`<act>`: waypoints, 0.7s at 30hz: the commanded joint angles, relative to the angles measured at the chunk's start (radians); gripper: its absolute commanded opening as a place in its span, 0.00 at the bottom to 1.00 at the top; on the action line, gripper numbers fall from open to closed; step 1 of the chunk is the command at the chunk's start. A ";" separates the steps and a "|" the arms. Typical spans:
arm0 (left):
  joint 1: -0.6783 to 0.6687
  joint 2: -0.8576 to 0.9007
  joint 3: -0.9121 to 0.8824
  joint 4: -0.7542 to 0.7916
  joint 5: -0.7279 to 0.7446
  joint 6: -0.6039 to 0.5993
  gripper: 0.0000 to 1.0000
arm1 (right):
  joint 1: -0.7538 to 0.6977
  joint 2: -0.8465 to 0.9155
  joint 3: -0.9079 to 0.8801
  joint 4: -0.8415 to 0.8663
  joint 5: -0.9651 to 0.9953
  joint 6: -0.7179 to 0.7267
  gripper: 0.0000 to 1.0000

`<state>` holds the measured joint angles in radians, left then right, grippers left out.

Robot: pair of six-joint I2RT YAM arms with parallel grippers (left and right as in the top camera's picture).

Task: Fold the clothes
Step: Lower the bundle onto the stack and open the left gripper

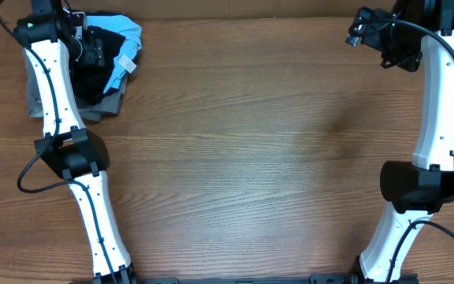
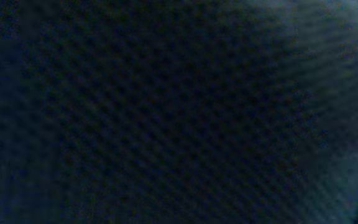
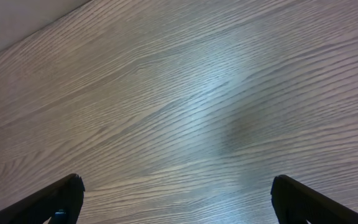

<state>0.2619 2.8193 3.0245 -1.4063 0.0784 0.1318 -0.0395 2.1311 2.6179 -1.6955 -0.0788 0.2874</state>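
The clothes, black, light blue and grey, lie crumpled in a pile at the table's far left corner, with a white tag [image 1: 127,65] showing at the right side. My left gripper [image 1: 94,49] is pushed down into this pile. Dark woven fabric [image 2: 179,112] fills the whole left wrist view and hides the fingers, so their state does not show. My right gripper [image 1: 359,35] hovers at the far right of the table. It is open in the right wrist view [image 3: 178,196], with only bare wood between its fingertips [image 3: 64,196].
A light blue garment [image 1: 129,35] lies at the top of the pile and a grey garment [image 1: 106,108] under it. The wooden table [image 1: 251,142] stretches between the two arms. Both arm bases stand at the near edge.
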 commanded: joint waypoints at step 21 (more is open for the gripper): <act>0.004 -0.386 0.118 0.024 0.126 -0.031 1.00 | -0.001 -0.017 0.012 0.009 -0.007 -0.031 1.00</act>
<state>0.2699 2.5385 3.1275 -1.3853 0.1844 0.1070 -0.0395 2.1311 2.6175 -1.6909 -0.0784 0.2760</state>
